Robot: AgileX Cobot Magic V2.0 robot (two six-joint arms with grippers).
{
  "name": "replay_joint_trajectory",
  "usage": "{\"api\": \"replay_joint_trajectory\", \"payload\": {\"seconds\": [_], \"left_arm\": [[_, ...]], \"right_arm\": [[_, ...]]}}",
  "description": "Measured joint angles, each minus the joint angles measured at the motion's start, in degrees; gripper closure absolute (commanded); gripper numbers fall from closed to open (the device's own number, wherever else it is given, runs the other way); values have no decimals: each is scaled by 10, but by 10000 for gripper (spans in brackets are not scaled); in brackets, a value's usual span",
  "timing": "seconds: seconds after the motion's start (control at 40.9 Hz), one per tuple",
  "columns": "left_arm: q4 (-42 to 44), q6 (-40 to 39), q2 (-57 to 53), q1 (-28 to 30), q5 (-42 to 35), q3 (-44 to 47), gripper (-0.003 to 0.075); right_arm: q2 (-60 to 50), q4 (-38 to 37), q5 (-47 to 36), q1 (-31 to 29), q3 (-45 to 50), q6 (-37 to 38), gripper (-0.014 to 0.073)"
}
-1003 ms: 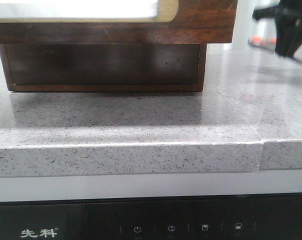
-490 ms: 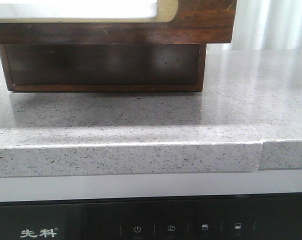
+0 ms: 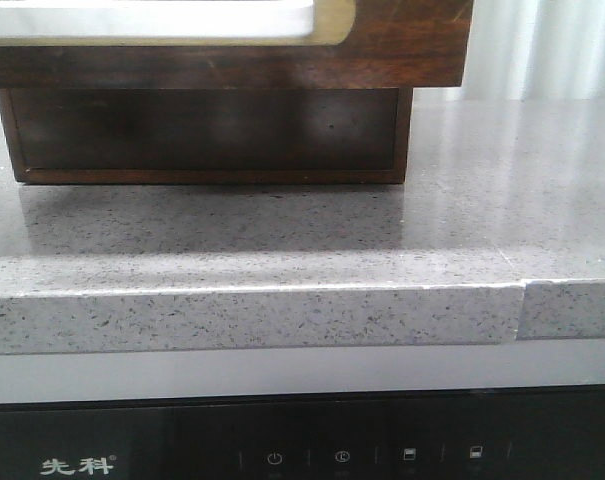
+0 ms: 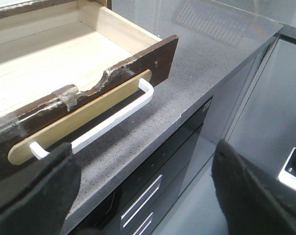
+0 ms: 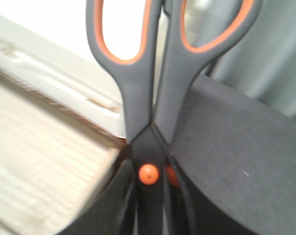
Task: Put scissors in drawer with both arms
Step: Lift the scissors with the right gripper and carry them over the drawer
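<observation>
In the front view the drawer [image 3: 402,45] juts out at the top; its dark brown front carries a cream-rimmed white panel. Neither gripper shows there. In the left wrist view the drawer [image 4: 162,54] stands open with a pale wood inside and a white bar handle [image 4: 113,120]. My left gripper [image 4: 145,161] is open and empty, just off the handle over the counter edge. My right gripper [image 5: 150,210] is shut on the scissors [image 5: 138,98], gripping below the orange pivot with the orange-lined loops pointing away. Pale wood [image 5: 35,161] lies beneath them.
A dark brown cabinet body [image 3: 202,130] sits under the drawer on the grey speckled countertop [image 3: 462,230]. The counter's front edge [image 3: 252,315] runs above a black appliance panel [image 3: 282,450]. Black cabinet fronts with silver handles [image 4: 143,196] drop below the counter.
One second ago the dark right arm with an orange spot showed at the front view's top right. It has left that view. The drawer has not moved.
</observation>
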Motion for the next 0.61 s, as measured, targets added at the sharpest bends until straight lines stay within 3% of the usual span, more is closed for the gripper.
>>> {"api": "replay_joint_trajectory", "payload": {"seconds": [0.367,0.612], "left_arm": [[0,0,0,0,0,0,174],[0,0,0,0,0,0,174]], "right_arm": [[63,76,1,163,0,-207,536],[143,75,14,197,0,-293,536]]}}
